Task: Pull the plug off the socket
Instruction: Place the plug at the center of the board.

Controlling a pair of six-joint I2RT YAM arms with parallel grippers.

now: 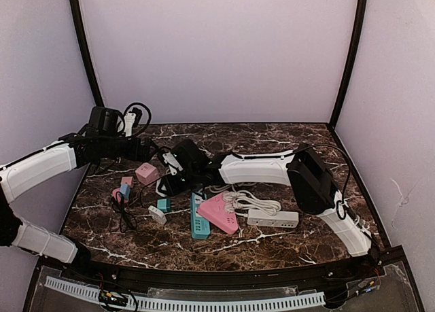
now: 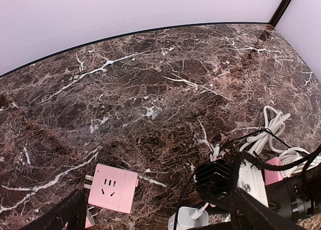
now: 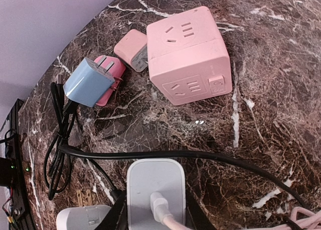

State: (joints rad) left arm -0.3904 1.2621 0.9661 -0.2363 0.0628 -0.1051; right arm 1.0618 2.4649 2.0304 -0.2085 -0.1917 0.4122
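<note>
Two tools work over the dark marble surface. The right tool reaches in to left of centre, and the white adapter sits directly between its dark fingers. The fingers stand close against both sides of the adapter at the bottom edge of the right wrist view. Whether they clamp it or only flank it I cannot tell. A white cable plug is seated in the adapter's near face, and its cord runs back towards the wrist. A black cable crosses the surface just beyond the adapter.

Farther out, apart from the tool, lies a pink cube socket. A small pink adapter sits just beside its left side. A blue adapter with bare prongs leans on another pink piece near it. A second white plug shows just left of the right tool.

The left tool stands wide open with nothing between its fingers, near the surface's left rear. The pink cube lies close to one of its fingers.
</note>
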